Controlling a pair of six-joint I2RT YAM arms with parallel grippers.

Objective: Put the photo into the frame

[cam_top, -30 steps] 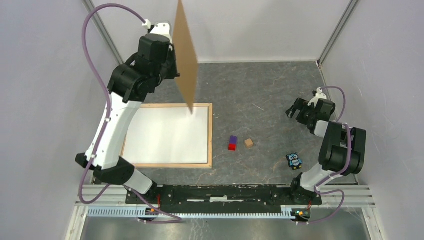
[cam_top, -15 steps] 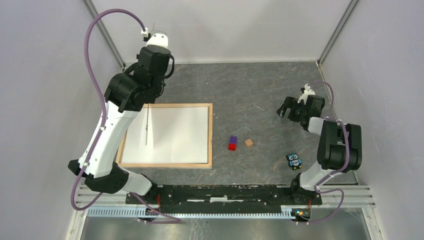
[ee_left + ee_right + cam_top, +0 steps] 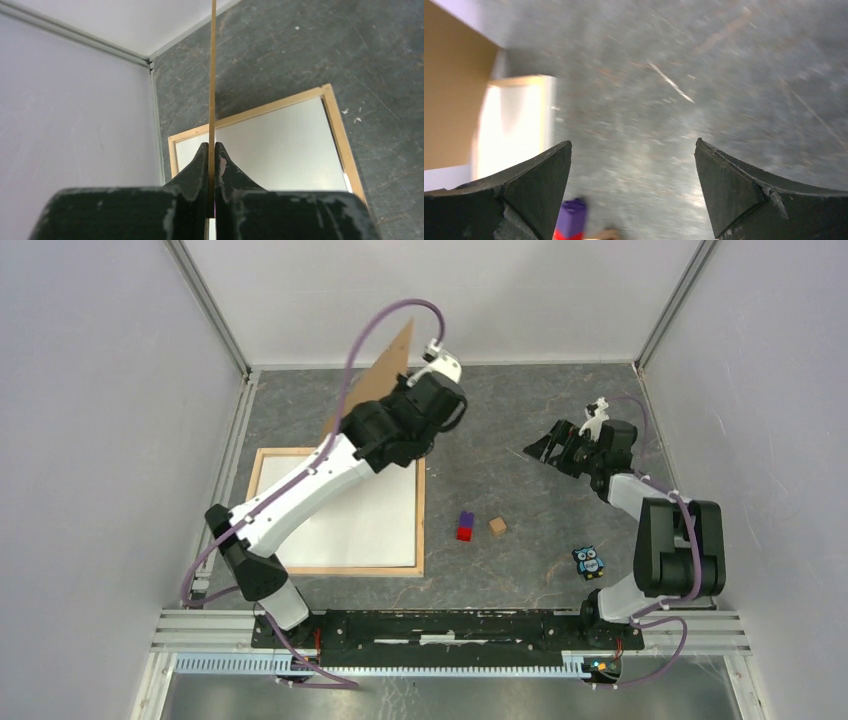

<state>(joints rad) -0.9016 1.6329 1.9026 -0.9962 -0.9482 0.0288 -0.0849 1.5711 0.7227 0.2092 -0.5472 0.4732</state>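
Observation:
The frame (image 3: 421,510), thin light wood, lies flat at the left of the table with a plain white sheet filling it; it also shows in the left wrist view (image 3: 260,111) and the right wrist view (image 3: 546,100). No printed photo shows in any view. My left gripper (image 3: 405,390) is shut on the plain brown backing board (image 3: 375,380) and holds it upright in the air beyond the frame's far right corner. In the left wrist view the board (image 3: 212,75) is edge-on between the closed fingers (image 3: 212,147). My right gripper (image 3: 545,450) is open and empty over bare table (image 3: 634,150).
A purple and red block (image 3: 466,526) and a small wooden cube (image 3: 497,526) lie just right of the frame; the block shows in the right wrist view (image 3: 571,220). An owl figure (image 3: 588,561) stands near the right arm's base. Walls enclose the table on three sides.
My left arm has swung from the back left toward the back middle, carrying the brown board and turning it. My right gripper has reached farther left and away from its base.

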